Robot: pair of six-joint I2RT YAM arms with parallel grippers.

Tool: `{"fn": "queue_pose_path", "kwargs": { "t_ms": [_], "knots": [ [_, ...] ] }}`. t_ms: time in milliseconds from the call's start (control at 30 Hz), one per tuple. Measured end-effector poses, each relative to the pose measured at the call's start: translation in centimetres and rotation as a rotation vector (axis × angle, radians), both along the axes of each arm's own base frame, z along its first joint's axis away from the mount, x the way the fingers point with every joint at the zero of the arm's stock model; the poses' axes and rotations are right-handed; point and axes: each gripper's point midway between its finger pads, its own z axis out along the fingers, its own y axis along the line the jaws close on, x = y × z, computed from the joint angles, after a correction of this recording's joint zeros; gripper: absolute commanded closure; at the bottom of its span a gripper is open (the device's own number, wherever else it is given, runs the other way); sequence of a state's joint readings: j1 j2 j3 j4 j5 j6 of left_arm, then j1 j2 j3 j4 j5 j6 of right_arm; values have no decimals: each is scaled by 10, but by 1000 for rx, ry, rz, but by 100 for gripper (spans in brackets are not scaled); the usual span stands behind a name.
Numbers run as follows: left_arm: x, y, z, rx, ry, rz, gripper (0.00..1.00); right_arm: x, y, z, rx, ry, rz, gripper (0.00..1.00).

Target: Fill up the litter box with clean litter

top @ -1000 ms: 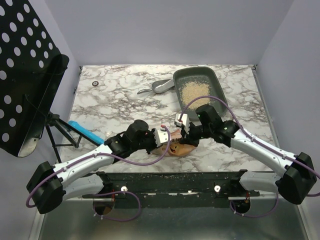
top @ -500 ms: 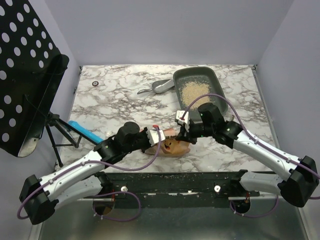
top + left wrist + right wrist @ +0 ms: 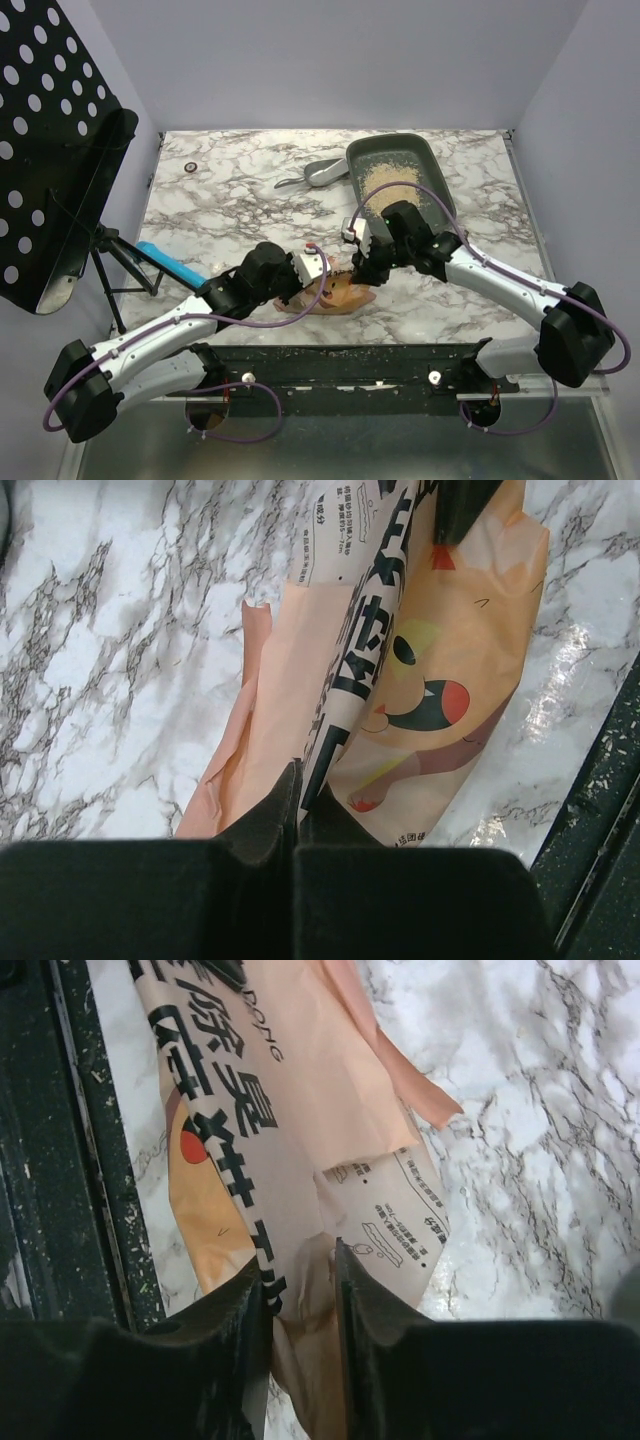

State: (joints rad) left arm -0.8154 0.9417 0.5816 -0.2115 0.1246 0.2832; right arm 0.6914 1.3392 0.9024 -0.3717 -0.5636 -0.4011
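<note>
The marble-patterned tabletop [image 3: 230, 205] is glossy white, veined in grey and brown. At its left edge leans a black panel [image 3: 45, 150] punched with round holes. The litter box [image 3: 432, 160], a dark grey plastic tray with rounded corners and a raised rim, sits at the far right of the tabletop, and the clean litter [image 3: 388, 182] forms a pale tan, sandy heap inside it. Near the front edge lies a crinkled orange-tan plastic bag [image 3: 450, 650], printed with a cartoon cat and bold black characters. The left fingers [image 3: 265, 825], matte black wedges, are pressed together on the bag's folded edge. The right fingers [image 3: 240, 1310] stand slightly parted, with bag film showing in the narrow gap. A small grey scoop [image 3: 318, 176] lies just left of the litter box
</note>
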Motion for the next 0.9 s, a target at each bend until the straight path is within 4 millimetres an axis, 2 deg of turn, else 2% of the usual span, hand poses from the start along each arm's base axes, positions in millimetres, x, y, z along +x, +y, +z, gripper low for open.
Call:
{"fn": "queue_pose_path", "kwargs": {
  "t_ms": [67,133,367,467,567,900],
  "knots": [
    [2,0,0,3,-5,14,100,5,-6,-1,-19,-6,-32,53],
    [2,1,1,3,-8,24,100,9,-11,6,-20,-37,-61,49],
    [1,7,5,2,-15,51,100,11,-33,70,55,-238,-151,46],
    [1,8,5,2,-14,65,100,8,-41,84,66,-289,-158,45],
    [1,8,4,1,-11,74,100,4,-46,81,56,-314,-143,44],
    [1,7,4,-2,-6,85,100,12,-42,44,-49,-292,-62,43]
  ]
}}
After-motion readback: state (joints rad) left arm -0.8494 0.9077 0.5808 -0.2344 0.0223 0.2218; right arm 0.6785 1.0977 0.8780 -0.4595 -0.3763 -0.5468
